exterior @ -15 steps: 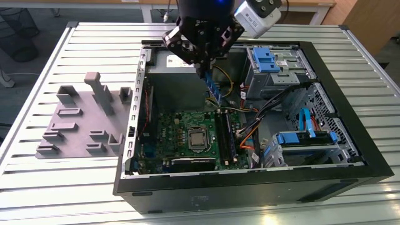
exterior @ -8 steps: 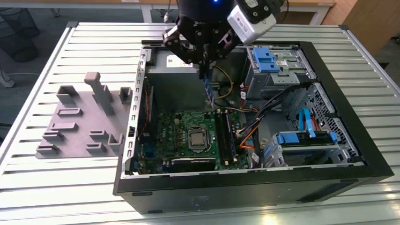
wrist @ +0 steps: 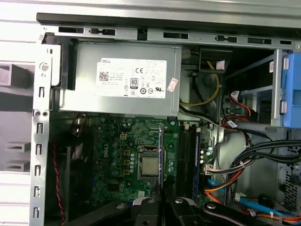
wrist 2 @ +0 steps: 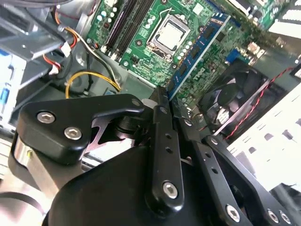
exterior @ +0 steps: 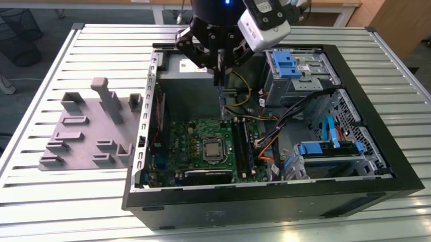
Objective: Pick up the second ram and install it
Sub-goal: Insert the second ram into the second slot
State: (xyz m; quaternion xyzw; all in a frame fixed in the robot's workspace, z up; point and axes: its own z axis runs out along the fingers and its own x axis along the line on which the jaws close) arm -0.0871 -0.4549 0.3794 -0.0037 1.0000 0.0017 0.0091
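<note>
Your gripper [exterior: 220, 68] hangs over the open case [exterior: 377, 151], at about 12 o'clock from the motherboard [exterior: 195, 136] in the exterior view. Its fingers are closed flat on the second ram [exterior: 222, 103], pinching the stick near its middle so it hangs on edge, long side parallel to the board. In the first wrist view the ram [wrist: 161, 155] appears as a thin blue line running past the processor [wrist: 149, 165], with the memory slots [wrist: 186, 160] just beside it at 3 o'clock. The edge-on hold, I judge, suits a straight push into a slot. The ram is not yet seated.
</note>
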